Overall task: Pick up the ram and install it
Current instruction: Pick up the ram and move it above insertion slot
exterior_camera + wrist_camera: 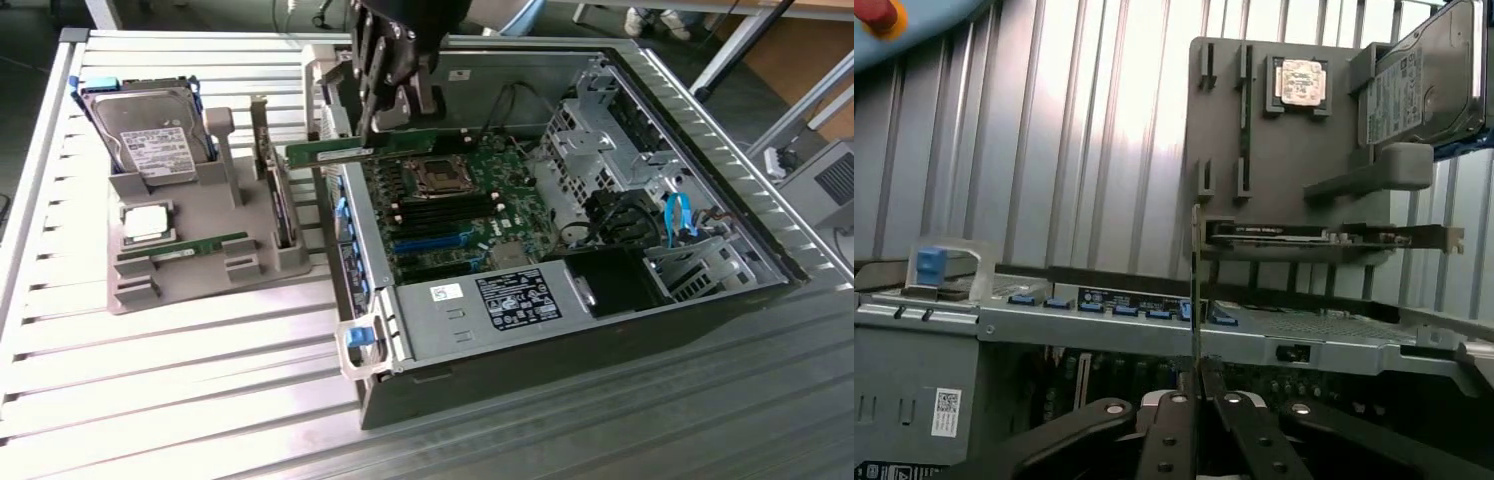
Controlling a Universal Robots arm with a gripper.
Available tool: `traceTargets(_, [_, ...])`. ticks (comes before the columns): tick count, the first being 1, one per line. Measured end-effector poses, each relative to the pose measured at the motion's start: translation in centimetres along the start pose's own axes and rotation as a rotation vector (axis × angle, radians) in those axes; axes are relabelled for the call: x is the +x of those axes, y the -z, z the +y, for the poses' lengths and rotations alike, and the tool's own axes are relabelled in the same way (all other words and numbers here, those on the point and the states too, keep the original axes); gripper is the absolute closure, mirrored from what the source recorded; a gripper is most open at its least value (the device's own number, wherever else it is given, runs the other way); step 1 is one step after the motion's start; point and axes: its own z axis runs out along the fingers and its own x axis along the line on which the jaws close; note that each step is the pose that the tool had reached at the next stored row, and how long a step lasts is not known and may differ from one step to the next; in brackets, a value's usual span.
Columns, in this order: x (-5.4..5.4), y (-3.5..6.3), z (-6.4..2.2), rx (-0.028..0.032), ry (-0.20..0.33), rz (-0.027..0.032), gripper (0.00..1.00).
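Green ram [331,152] pinched tight in gripper [375,135], sticking out sideways from the fingertips; PC motherboard [507,215] just below, spare stick [198,245] on grey holder [227,215] well apart.

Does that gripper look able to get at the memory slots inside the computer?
Probably yes: the gripper, holding the ram, hangs at the open computer case; nothing covers the memory slots.

We are seeing the parts holder [200,215] at the exterior view's left, carrying the hard drive [147,130] uppermost, the processor [144,222] below, a spare stick [187,247] lowest. The computer case [747,230] is lying right of it, the gripper [376,135] holding the ram [320,152] over its left wall.
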Motion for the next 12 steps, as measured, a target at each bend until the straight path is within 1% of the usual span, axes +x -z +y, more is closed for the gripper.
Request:
traceTargets(3, [0.4, 0.16, -1.81, -0.0012, 0.000, -0.0001, 0.89])
traceTargets(7, [0.7, 0.32, -3.72, -0.0019, 0.000, -0.0003, 0.89])
traceTargets(10, [1.1, 0.54, -6.13, -0.0029, 0.000, -0.0003, 0.89])
traceTargets(11, [1.2, 0.62, -7.07, -0.0034, 0.000, -0.0004, 0.89])
traceTargets(12, [1.3, 0.67, -7.77, -0.0036, 0.000, -0.0005, 0.89])
